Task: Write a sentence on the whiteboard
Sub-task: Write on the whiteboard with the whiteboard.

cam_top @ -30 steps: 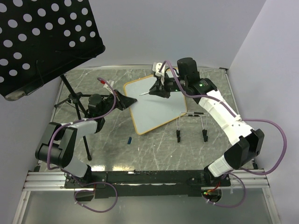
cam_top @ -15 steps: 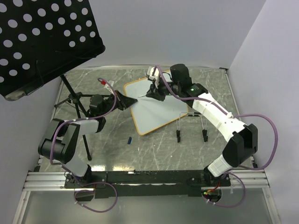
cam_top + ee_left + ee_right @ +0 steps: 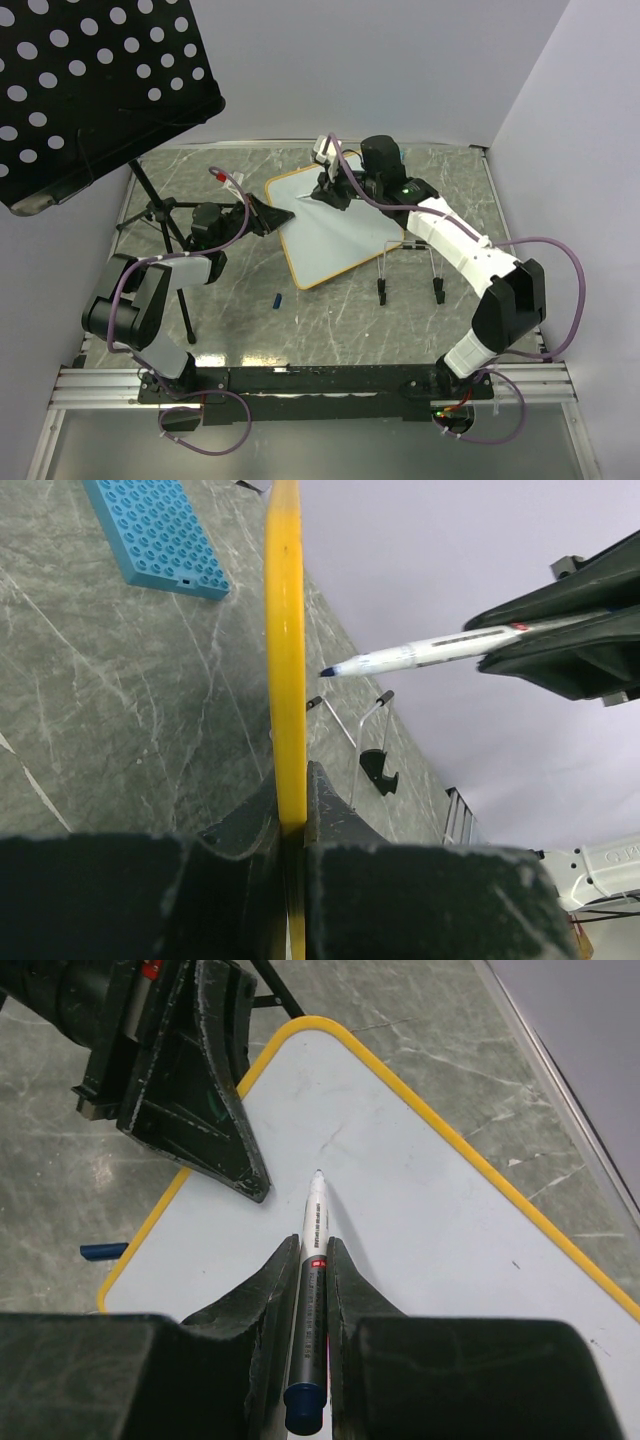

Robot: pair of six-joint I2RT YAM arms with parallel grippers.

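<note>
Here, the right jaws are closed tight on a slim white marker with a blue tip (image 3: pixel 312 1222). They grip the barrel toward its back end, so the tip points forward at the board. The left jaws are pinched on the thin yellow-orange rim of the rectangular glossy whiteboard (image 3: pixel 335 235), at its left edge. The board seems raised on that side from the grey marble-patterned tabletop (image 3: pixel 330 330), but how steep I cannot tell.

Of the sentence I see nothing. The white face carries no blue words, only a faint grey mark (image 3: pixel 330 1142) just ahead of the tip. From the left wrist view the tip looks just off the surface, not yet touching, though I am not fully sure.

I judge the step in hand to be landing the tip for the first stroke. To do it well, the pressure should be light, because the board is held at one edge only and will likely swing or bend if pushed. The left jaws must hold firm while the right arm makes small, slow strokes. Starting close to the held edge should give the steadiest surface and leave room for all the words.

As for containers, I find no bowl, box or tray in any view. The nearest thing is a small black wire stand (image 3: pixel 408 268) to the right of the board, and I cannot tell if anything lies on it. A small dark blue cap-like piece (image 3: pixel 277 298) lies loose on the tabletop near the board. A light blue studded plate (image 3: pixel 160 535) lies flat beyond the rim.
</note>
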